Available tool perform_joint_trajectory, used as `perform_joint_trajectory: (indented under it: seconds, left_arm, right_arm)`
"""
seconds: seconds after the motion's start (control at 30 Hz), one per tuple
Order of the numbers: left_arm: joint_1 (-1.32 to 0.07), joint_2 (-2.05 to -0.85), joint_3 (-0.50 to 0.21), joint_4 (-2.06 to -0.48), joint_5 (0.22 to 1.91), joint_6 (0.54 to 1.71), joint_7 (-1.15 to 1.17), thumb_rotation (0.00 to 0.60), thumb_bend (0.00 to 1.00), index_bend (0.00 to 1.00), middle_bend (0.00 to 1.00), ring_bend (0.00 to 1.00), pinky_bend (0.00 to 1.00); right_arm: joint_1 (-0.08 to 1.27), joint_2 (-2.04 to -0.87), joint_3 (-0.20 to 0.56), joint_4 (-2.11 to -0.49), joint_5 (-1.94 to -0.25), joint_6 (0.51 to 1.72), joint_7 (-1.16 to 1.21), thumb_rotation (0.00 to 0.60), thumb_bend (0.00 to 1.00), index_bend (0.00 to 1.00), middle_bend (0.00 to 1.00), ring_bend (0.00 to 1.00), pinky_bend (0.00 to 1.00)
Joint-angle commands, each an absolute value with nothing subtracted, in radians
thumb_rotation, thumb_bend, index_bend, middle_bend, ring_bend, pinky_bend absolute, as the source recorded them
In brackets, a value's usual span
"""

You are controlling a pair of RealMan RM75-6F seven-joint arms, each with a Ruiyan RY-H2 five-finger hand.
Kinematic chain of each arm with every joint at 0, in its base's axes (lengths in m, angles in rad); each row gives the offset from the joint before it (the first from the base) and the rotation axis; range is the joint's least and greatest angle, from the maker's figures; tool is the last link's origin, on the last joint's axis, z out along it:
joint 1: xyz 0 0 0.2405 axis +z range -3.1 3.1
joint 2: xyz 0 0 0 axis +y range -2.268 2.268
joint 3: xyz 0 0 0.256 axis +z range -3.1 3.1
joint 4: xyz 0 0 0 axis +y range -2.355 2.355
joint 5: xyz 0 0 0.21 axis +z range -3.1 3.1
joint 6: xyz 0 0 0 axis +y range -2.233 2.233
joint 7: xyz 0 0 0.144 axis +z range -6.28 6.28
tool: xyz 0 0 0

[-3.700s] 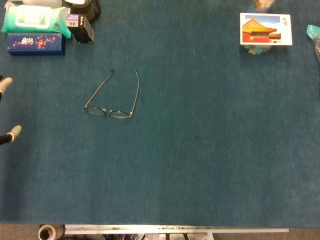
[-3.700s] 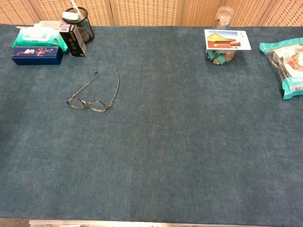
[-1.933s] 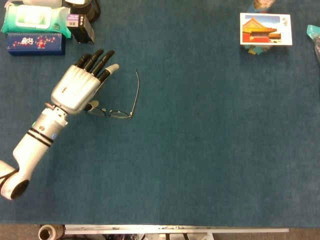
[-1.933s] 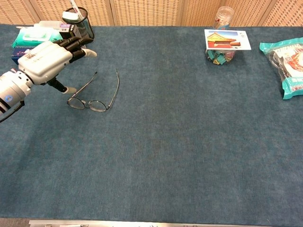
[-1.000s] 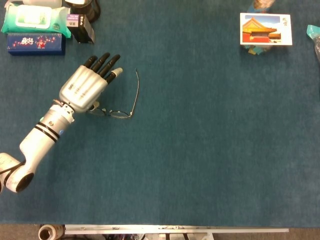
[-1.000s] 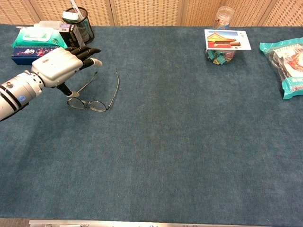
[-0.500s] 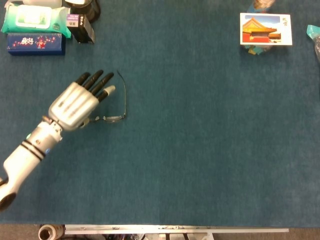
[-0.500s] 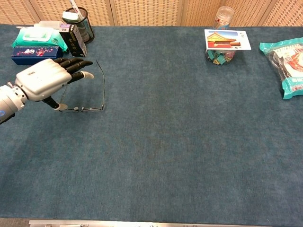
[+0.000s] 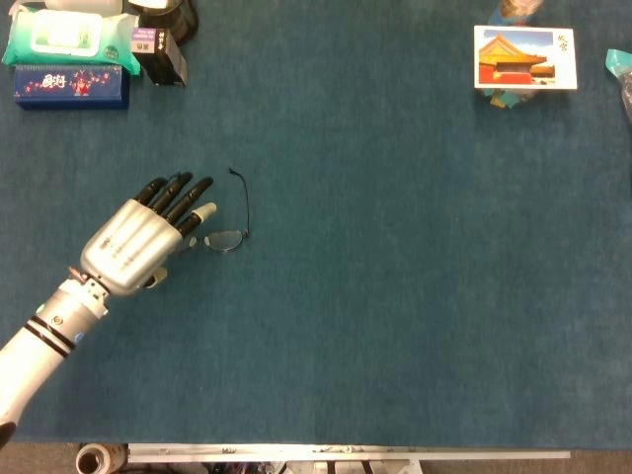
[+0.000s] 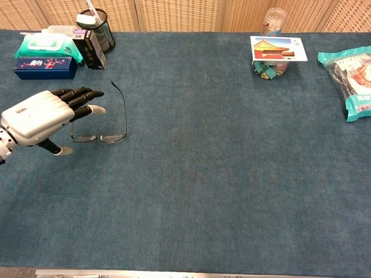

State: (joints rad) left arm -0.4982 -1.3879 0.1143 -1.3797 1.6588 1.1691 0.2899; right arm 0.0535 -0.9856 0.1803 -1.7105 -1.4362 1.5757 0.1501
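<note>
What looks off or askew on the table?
Nothing is spilled or visibly broken. The glasses lie loose on the blue table, temples open, beside the left hand; whether its fingers touch the frame is unclear. The postcard sits perched on a jar rather than flat.

Place: looked like a lab test bench.
Evidence: blue felt table [image 10: 232, 191], woven screen panels [image 10: 179, 14], assorted props at its edges.

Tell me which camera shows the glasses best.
The chest view: both lenses and one temple of the glasses show beside the left hand. In the head view the hand covers one lens of the glasses.
</note>
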Motion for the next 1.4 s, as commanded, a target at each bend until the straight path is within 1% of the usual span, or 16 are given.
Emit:
perform_joint_trajectory:
  seconds: [0.03, 0.3, 0.57, 0.77, 0.87, 1.07, 1.4]
  left_arm:
    - [-0.491, -1.390, 0.117, -1.380, 1.660, 1.174, 0.287, 0.600, 0.00, 0.15, 0.02, 0.04, 0.16]
    - [-0.462, -1.370, 0.122, -1.432, 1.674, 1.213, 0.303, 0.600, 0.00, 0.16, 0.02, 0.04, 0.16]
    - [-0.412, -1.304, 0.141, -1.554, 1.707, 1.283, 0.368, 0.600, 0.00, 0.16, 0.04, 0.04, 0.16]
    - [-0.376, -1.254, 0.140, -1.649, 1.711, 1.323, 0.421, 0.600, 0.00, 0.16, 0.04, 0.04, 0.16]
    - [-0.362, -1.241, 0.129, -1.671, 1.714, 1.349, 0.422, 0.600, 0.00, 0.16, 0.04, 0.04, 0.16]
    - [-0.346, -1.225, 0.085, -1.677, 1.689, 1.386, 0.408, 0.600, 0.00, 0.16, 0.05, 0.04, 0.17]
    - [-0.347, -1.216, -0.023, -1.595, 1.582, 1.404, 0.334, 0.600, 0.00, 0.16, 0.05, 0.04, 0.18]
  right_arm:
    - [0.052, -0.984, 0.181, -1.711, -1.436, 1.577, 0.153, 0.600, 0.05, 0.16, 0.21, 0.16, 0.27]
    - [0.052, -0.982, 0.181, -1.712, -1.436, 1.578, 0.157, 0.600, 0.05, 0.16, 0.21, 0.16, 0.27]
    - [0.049, -0.979, 0.181, -1.715, -1.441, 1.584, 0.162, 0.600, 0.05, 0.16, 0.21, 0.16, 0.27]
    - [0.047, -0.976, 0.180, -1.717, -1.444, 1.589, 0.165, 0.600, 0.05, 0.16, 0.21, 0.16, 0.27]
    - [0.047, -0.976, 0.179, -1.718, -1.446, 1.589, 0.166, 0.600, 0.05, 0.16, 0.21, 0.16, 0.27]
    - [0.047, -0.976, 0.178, -1.719, -1.448, 1.589, 0.165, 0.600, 0.05, 0.16, 0.21, 0.16, 0.27]
    - [0.047, -0.977, 0.179, -1.719, -1.446, 1.589, 0.162, 0.600, 0.05, 0.16, 0.21, 0.16, 0.27]
